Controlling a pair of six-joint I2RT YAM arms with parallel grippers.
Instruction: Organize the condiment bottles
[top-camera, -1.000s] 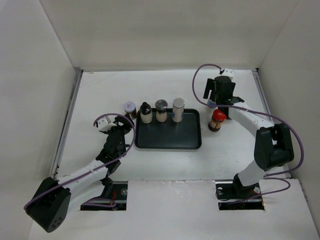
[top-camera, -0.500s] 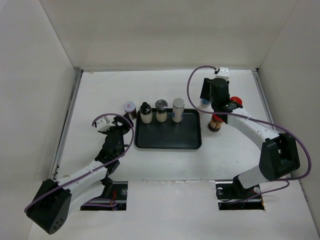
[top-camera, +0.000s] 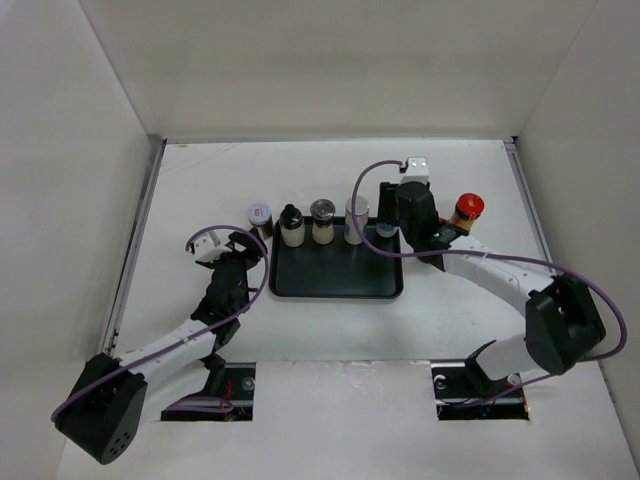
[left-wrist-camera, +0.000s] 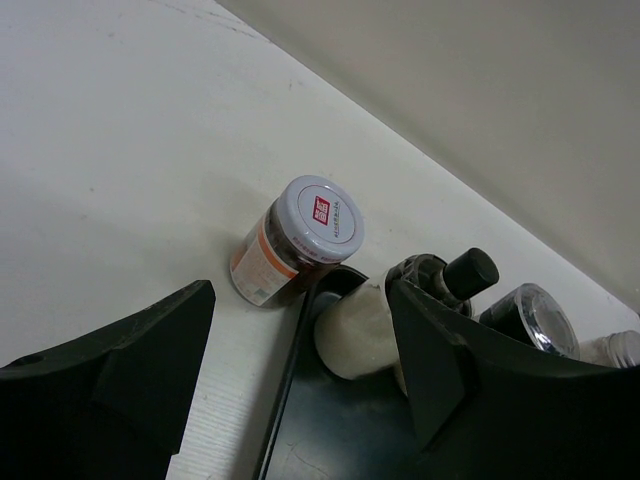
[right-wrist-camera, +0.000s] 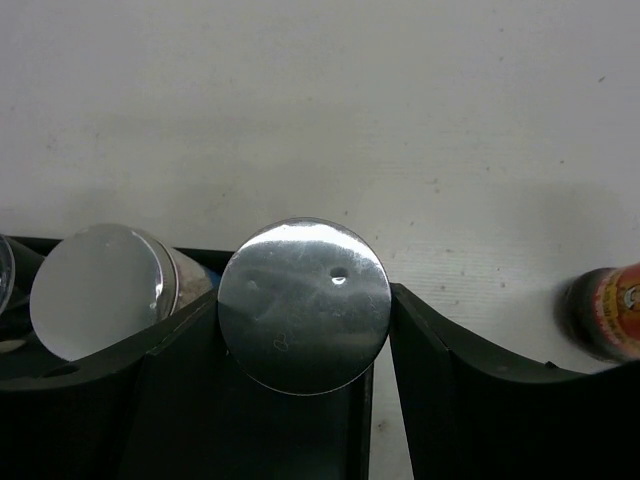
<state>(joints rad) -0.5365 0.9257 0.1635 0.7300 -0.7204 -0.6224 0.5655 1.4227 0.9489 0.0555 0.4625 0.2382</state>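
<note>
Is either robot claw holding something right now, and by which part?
The right gripper holds the silver-capped jar, pinched on its two opposite sides, below the cap. The left gripper holds nothing.

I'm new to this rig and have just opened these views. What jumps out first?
The black tray in the middle of the table, with three jars lined along its far edge, draws the eye. At its far right corner the right gripper clamps a silver-capped jar. Two red-capped jars stand to the right, and the open left gripper faces a white-capped brown jar just left of the tray.
</note>
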